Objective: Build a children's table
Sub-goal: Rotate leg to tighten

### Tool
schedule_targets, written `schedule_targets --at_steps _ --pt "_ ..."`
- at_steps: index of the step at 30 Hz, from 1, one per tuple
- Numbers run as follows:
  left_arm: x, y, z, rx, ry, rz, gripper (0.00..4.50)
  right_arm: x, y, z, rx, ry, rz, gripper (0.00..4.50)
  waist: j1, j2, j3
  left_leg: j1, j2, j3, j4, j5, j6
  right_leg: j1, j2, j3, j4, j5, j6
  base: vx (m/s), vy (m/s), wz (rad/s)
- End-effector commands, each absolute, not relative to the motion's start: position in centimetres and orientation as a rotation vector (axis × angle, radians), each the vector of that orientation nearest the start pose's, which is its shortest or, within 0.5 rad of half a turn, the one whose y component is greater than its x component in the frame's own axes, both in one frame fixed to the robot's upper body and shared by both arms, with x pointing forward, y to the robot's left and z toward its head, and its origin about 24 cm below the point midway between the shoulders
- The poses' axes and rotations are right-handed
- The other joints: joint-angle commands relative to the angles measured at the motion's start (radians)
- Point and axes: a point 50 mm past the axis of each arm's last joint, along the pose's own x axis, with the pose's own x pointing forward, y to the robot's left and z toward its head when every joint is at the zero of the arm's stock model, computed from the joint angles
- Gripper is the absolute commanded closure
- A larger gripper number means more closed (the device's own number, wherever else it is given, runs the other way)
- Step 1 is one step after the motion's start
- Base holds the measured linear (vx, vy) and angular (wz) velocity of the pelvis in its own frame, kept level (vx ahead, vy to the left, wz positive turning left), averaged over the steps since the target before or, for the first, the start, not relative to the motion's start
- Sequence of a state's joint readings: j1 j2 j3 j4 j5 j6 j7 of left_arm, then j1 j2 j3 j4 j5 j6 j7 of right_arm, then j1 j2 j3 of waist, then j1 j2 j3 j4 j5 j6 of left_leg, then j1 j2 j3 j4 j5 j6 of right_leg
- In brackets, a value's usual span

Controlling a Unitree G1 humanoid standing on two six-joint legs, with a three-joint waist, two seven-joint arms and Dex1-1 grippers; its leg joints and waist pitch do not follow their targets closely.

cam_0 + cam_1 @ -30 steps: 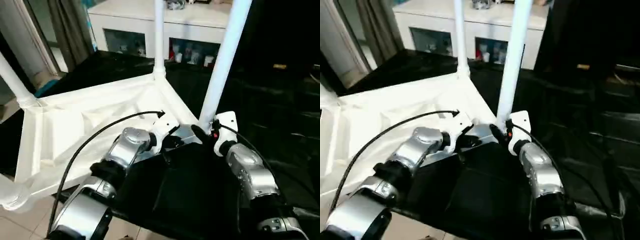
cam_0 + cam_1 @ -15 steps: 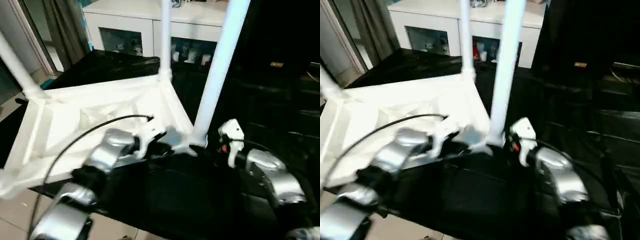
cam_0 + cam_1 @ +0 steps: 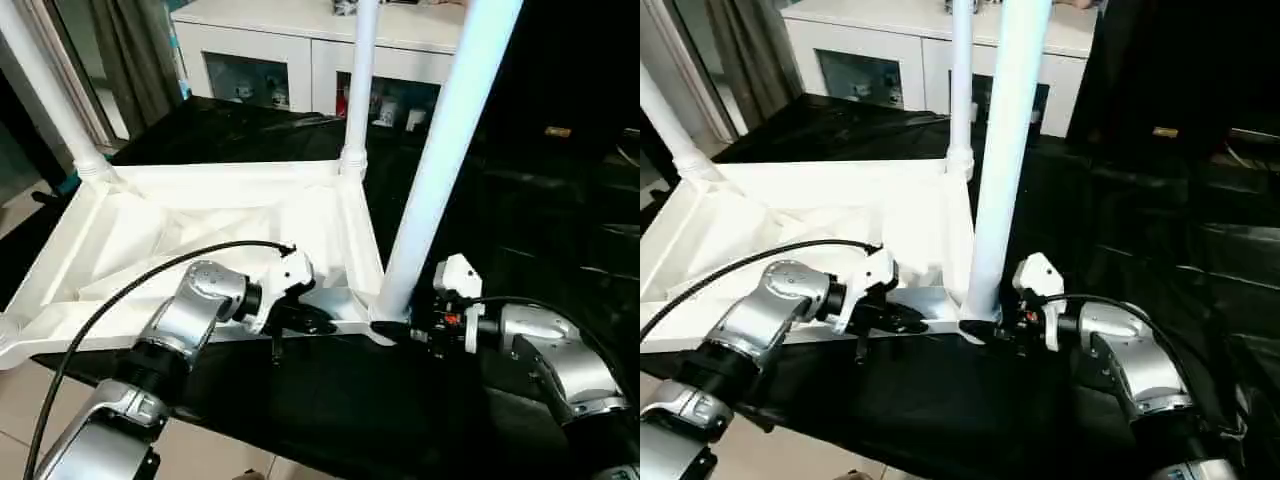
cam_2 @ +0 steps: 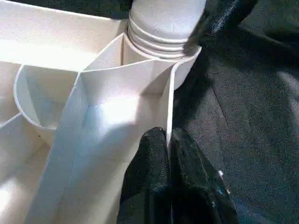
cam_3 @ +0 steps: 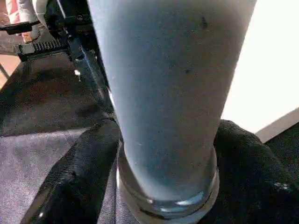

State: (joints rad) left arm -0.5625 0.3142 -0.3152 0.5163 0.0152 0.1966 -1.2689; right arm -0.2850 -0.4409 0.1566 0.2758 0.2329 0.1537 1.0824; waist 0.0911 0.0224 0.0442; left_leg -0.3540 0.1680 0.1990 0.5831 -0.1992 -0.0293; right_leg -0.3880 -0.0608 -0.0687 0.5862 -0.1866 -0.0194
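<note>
The white table top (image 3: 230,235) lies upside down on a black cloth (image 3: 520,230), legs pointing up. The right gripper (image 3: 400,328) is clamped around the base of the nearest leg (image 3: 440,170); beside that leg, the left gripper (image 4: 169,154) pinches the top's rim, fingers together.
</note>
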Motion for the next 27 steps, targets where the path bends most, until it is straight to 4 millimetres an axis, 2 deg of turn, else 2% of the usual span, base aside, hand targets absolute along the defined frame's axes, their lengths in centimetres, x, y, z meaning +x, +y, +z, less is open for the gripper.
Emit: schedule_targets --at_steps 1,3,5,10,13,14,16,17,19,20,21,23,25,27 --pt "29.9 10.2 4.5 0.251 0.465 -1.480 4.50 27.0 -15.6 4.0 -0.123 0.335 1.226 1.54 0.003 -0.030 -0.052 0.003 0.072 -0.032 -0.064 -0.122 0.090 0.040 -0.104 0.057 -0.067 -0.254 -0.197 0.000 0.000 0.00" --pt "29.9 10.3 4.4 0.256 0.467 -1.480 4.50 27.0 -15.7 4.0 -0.132 0.343 1.230 1.59 0.003 -0.029 -0.052 0.002 0.072 -0.031 -0.063 -0.121 0.091 0.040 -0.104 0.056 -0.067 -0.256 -0.196 0.000 0.000 0.00" --pt "29.8 10.3 4.4 0.258 0.468 -1.479 4.50 26.9 -15.8 3.9 -0.135 0.346 1.230 1.85 0.004 -0.028 -0.051 0.004 0.073 -0.032 -0.064 -0.129 0.089 0.040 -0.104 0.056 -0.069 -0.269 -0.194 0.000 0.000 0.00" --pt "29.8 10.1 4.2 0.259 0.465 -1.467 4.50 26.7 -15.7 3.5 -0.136 0.352 1.209 1.94 0.002 -0.028 -0.052 0.004 0.073 -0.033 -0.064 -0.129 0.085 0.041 -0.104 0.056 -0.068 -0.263 -0.194 0.000 0.000 0.00" --pt "30.4 9.3 4.2 0.257 0.442 -1.397 4.50 27.2 -15.5 2.7 -0.105 0.349 1.091 1.97 0.001 -0.027 -0.051 0.004 0.072 -0.032 -0.063 -0.134 0.084 0.039 -0.104 0.056 -0.070 -0.268 -0.195 0.000 0.000 0.00" --pt "30.8 8.9 4.2 0.257 0.429 -1.359 4.50 27.4 -15.3 2.4 -0.089 0.349 1.034 1.97 -0.002 -0.026 -0.046 0.007 0.071 -0.032 -0.066 -0.159 0.075 0.035 -0.103 0.056 -0.078 -0.311 -0.188 0.000 0.000 0.00" --pt "31.3 8.3 4.1 0.263 0.427 -1.314 4.50 27.8 -15.2 1.8 -0.058 0.366 0.941 1.97 -0.006 -0.029 -0.044 0.010 0.069 -0.036 -0.069 -0.194 0.053 0.035 -0.105 0.054 -0.086 -0.395 -0.166 0.000 0.000 0.00" --pt "31.6 7.9 4.1 0.272 0.423 -1.279 4.50 27.9 -15.0 1.3 -0.052 0.384 0.898 1.97 -0.006 -0.025 -0.044 0.014 0.069 -0.038 -0.071 -0.207 0.039 0.033 -0.105 0.054 -0.088 -0.422 -0.159 0.000 0.000 0.00" --pt "32.1 7.3 4.1 0.276 0.421 -1.231 4.50 28.0 -14.7 0.8 -0.040 0.407 0.846 1.97 -0.009 -0.027 -0.043 0.015 0.070 -0.039 -0.073 -0.229 0.032 0.033 -0.106 0.056 -0.092 -0.439 -0.148 0.000 0.000 0.00" --pt "32.7 6.5 4.2 0.268 0.418 -1.151 4.50 28.3 -14.3 0.3 -0.013 0.431 0.768 1.97 -0.009 -0.021 -0.043 0.016 0.069 -0.039 -0.073 -0.234 0.031 0.031 -0.105 0.057 -0.093 -0.443 -0.145 0.000 0.000 0.00" --pt "33.0 6.2 4.2 0.262 0.416 -1.117 4.50 28.5 -14.1 0.2 0.000 0.437 0.734 1.97 -0.012 -0.024 -0.042 0.020 0.067 -0.039 -0.073 -0.253 0.023 0.027 -0.104 0.056 -0.097 -0.472 -0.141 0.000 0.000 0.00" --pt "33.5 5.4 4.4 0.258 0.413 -1.055 4.50 29.1 -13.9 0.1 0.036 0.441 0.630 1.98 -0.013 -0.025 -0.041 0.020 0.065 -0.039 -0.072 -0.255 0.019 0.028 -0.106 0.055 -0.102 -0.494 -0.132 0.000 0.000 0.00" --pt "34.0 4.4 4.7 0.255 0.406 -1.006 4.50 29.9 -13.4 0.2 0.052 0.437 0.514 1.98 -0.012 -0.017 -0.046 0.020 0.067 -0.042 -0.075 -0.244 0.011 0.029 -0.105 0.056 -0.098 -0.457 -0.134 0.000 0.000 0.00" --pt "34.0 3.8 4.9 0.259 0.399 -1.014 4.50 30.3 -12.8 0.6 0.024 0.412 0.509 1.98 -0.011 -0.020 -0.047 0.020 0.066 -0.040 -0.074 -0.247 0.013 0.029 -0.106 0.057 -0.098 -0.422 -0.140 0.000 0.000 0.00"
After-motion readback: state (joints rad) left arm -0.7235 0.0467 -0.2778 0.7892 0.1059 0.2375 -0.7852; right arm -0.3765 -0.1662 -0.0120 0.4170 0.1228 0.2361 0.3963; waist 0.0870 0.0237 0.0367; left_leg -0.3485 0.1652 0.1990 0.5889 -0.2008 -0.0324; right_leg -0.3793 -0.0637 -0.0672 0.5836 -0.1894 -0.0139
